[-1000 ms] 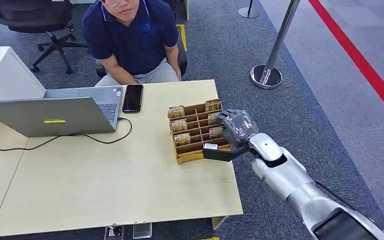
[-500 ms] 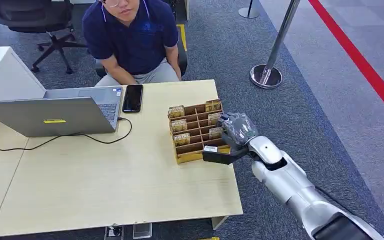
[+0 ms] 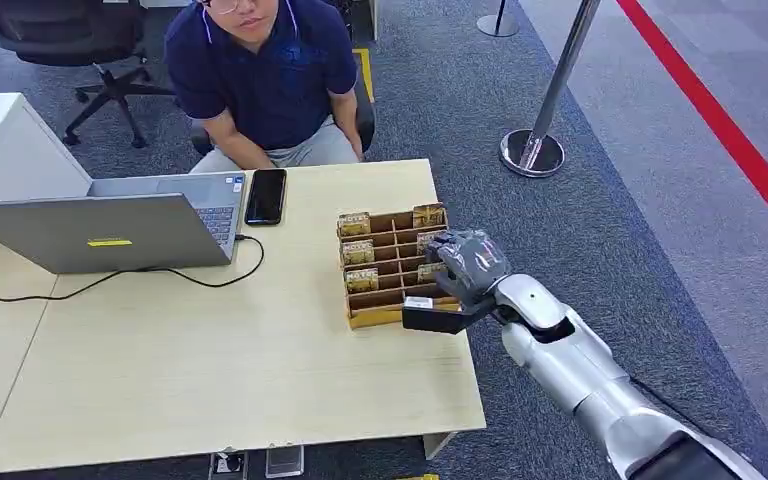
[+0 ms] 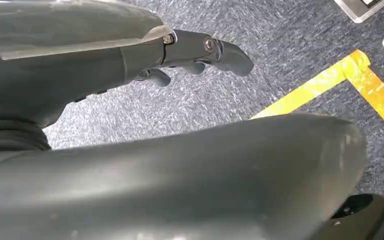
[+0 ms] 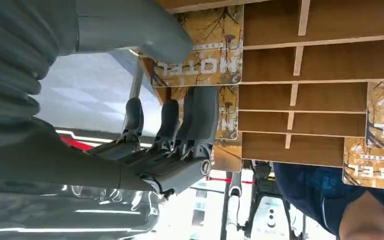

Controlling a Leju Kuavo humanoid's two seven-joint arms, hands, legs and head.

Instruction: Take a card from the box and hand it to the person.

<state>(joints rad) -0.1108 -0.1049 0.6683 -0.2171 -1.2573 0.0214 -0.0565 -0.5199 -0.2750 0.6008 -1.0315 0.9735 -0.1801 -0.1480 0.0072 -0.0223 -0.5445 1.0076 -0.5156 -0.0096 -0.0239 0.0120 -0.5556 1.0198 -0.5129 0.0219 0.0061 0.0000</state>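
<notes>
A cardboard box [image 3: 380,268] with rows of slots stands on the table's right side, several yellow HOTEL cards upright in it. My right hand [image 3: 467,262] hangs over the box's right column. In the right wrist view its thumb [image 5: 145,30] lies across the corner of one card [image 5: 210,55] that sits in its slot, and the fingers [image 5: 195,117] hang apart from the thumb in front of another card [image 5: 228,115]. Nothing is lifted. The person [image 3: 265,75] sits at the table's far side. My left hand [image 4: 200,50] hangs above the carpet, holding nothing.
An open laptop [image 3: 110,232] with a black cable [image 3: 90,285] takes up the table's left part, and a black phone [image 3: 266,195] lies beside it. The box is close to the table's right edge [image 3: 460,330]. A stanchion base [image 3: 532,152] stands on the carpet to the right.
My right hand has shifted a little left and toward me, closer onto the box's right column. The box, the cards and the person have stayed in place.
</notes>
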